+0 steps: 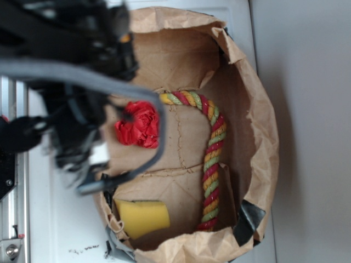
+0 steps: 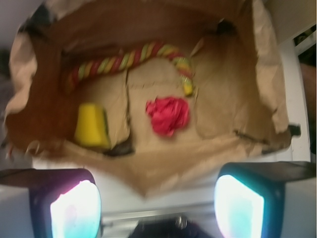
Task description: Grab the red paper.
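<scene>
Red paper (image 2: 168, 115) lies beyond the fingers (image 2: 74, 210), untouched; fingers spread wide apart.

A brown paper bag (image 1: 258, 137) is sitting on a white surface (image 1: 60, 230), holding a red paper (image 1: 140, 125), a yellow sponge (image 1: 143, 216) and a red-yellow-green rope (image 1: 214, 159).

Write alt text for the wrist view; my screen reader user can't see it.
An open gripper hovers above a brown paper bag holding the red paper, a yellow sponge and a striped rope.
</scene>
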Motion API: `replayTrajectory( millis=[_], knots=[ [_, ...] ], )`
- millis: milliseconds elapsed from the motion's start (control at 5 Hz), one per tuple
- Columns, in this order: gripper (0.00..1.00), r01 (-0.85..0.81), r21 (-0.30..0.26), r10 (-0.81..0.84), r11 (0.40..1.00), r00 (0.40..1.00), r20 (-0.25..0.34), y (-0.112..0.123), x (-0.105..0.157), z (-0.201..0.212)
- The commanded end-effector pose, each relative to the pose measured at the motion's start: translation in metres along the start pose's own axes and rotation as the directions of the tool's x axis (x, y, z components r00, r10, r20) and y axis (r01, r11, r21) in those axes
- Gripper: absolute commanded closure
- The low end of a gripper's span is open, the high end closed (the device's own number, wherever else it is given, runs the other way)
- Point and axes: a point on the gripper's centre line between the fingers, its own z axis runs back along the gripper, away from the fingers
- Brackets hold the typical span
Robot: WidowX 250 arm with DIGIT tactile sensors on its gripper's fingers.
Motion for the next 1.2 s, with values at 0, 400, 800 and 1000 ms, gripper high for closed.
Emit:
replayTrajectory(
  millis=[0,400,800,1000],
  knots=[
    [0.00,-0.075,0.032,0.074,0.997,0.997,0.016,0.016,0.042,-0.027],
    [0.00,-0.099,0.041,0.099,0.994,0.995,0.014,0.021,0.045,-0.039],
    [0.00,-0.099,0.041,0.099,0.994,0.995,0.014,0.021,0.045,-0.039],
    [0.00,-0.099,0.041,0.099,0.994,0.995,0.014,0.021,0.045,-0.039]
  ],
)
